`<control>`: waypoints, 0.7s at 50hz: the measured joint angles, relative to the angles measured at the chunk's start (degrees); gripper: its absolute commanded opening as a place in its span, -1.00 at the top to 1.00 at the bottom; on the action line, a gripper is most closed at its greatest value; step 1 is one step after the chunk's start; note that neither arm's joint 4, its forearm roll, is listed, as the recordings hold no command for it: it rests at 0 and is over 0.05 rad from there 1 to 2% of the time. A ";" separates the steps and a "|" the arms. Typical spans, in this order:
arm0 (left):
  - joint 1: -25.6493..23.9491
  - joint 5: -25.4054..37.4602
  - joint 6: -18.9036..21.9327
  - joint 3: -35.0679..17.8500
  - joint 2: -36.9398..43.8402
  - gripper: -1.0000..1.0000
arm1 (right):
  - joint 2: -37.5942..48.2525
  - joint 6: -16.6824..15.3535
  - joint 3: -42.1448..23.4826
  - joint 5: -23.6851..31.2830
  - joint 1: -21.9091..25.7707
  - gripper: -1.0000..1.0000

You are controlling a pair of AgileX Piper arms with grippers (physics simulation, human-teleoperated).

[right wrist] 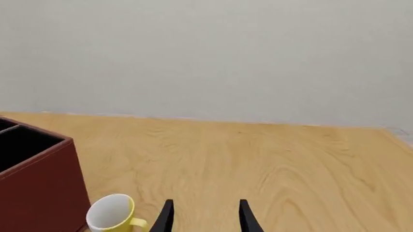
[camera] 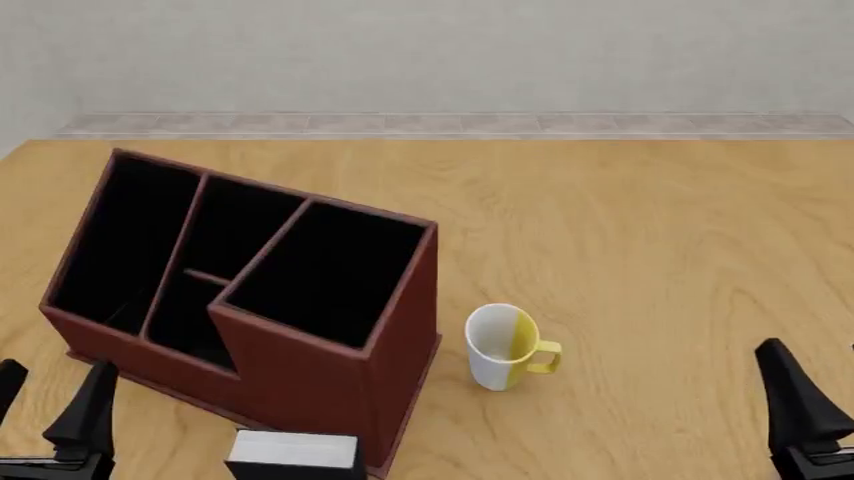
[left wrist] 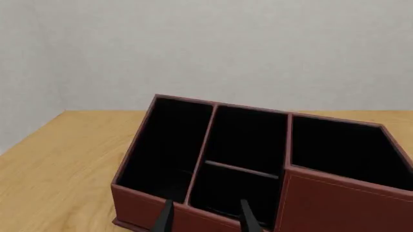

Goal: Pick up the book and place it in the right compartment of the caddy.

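Book upright, touching caddy front; stiff, heavy — pinch across covers. Left gripper, right gripper both spread, empty.

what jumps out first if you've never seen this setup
The big reddish-brown caddy dominates the table's left side, its dark compartments all empty, the widest one on its right. Just right of it stands a white-and-yellow mug. The book is upright at the near edge against the caddy's front, between the two open pincers, left and right.
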 measured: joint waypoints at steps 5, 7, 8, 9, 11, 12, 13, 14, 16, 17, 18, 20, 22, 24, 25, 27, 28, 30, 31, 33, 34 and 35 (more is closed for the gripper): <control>0.00 0.00 0.00 0.00 0.01 -1.00 | 1.53 -0.97 -2.76 1.17 2.66 -1.00; 0.00 0.00 0.00 0.00 0.01 -1.00 | 2.37 -1.30 -3.77 1.42 3.83 -1.00; 0.00 0.00 0.00 0.00 0.01 -1.00 | 2.94 -1.49 -4.26 1.43 4.58 -1.00; 0.00 0.00 0.00 0.00 0.01 -1.00 | 3.48 -1.67 -4.70 1.43 5.27 -1.00; 0.00 0.00 0.00 -0.01 0.01 -1.00 | 4.72 -2.10 -5.51 1.28 6.72 -1.00; 0.00 0.00 0.00 -0.01 0.01 -1.00 | 5.43 -2.35 -5.86 1.09 7.51 -1.00; 0.00 0.00 0.00 -0.01 0.01 -1.00 | 6.18 -2.62 -6.17 0.86 8.30 -1.00; 0.00 0.00 0.00 -0.01 0.01 -1.00 | 7.04 -2.94 -6.44 0.54 9.13 -1.00; 0.00 0.00 0.00 -0.01 0.01 -1.00 | 8.81 -3.63 -6.87 -0.21 10.82 -1.00; 0.00 0.00 0.00 -0.01 0.01 -1.00 | 9.62 -3.89 -7.11 -0.52 11.63 -1.00; 0.00 0.00 0.00 -0.01 0.01 -1.00 | 10.40 -4.08 -7.36 -0.83 12.47 -1.00; 0.00 0.00 0.00 -0.01 0.01 -1.00 | 12.01 -4.54 -7.83 -1.55 14.24 -1.00; 0.00 0.00 0.00 -0.01 0.01 -1.00 | 13.61 -4.99 -8.19 -2.36 15.94 -1.00; 0.00 0.00 0.00 -0.01 0.01 -1.00 | 15.07 -5.31 -8.53 -3.08 17.45 -1.00; 0.00 0.00 0.00 -0.01 0.01 -1.00 | 15.82 -5.51 -8.64 -3.52 18.21 -1.00; 0.00 0.00 0.00 -0.01 0.01 -1.00 | 17.35 -5.91 -8.81 -4.42 19.72 -1.00; 0.00 0.00 0.00 -0.01 0.01 -1.00 | 18.20 -6.13 -8.88 -4.89 20.52 -1.00; 0.00 0.00 0.00 -0.01 0.01 -1.00 | 19.87 -6.57 -8.99 -5.84 22.06 -1.00; 0.00 0.00 0.00 -0.01 0.01 -1.00 | 20.68 -6.77 -9.06 -6.27 22.84 -1.00; 0.00 0.00 0.00 -0.01 0.01 -1.00 | 22.33 -7.15 -9.25 -7.11 24.41 -1.00; 0.00 0.00 0.00 -0.01 0.01 -1.00 | 23.23 -7.35 -9.33 -7.58 25.19 -1.00; 0.00 0.00 0.00 -0.01 0.01 -1.00 | 24.14 -7.55 -9.41 -8.04 25.93 -1.00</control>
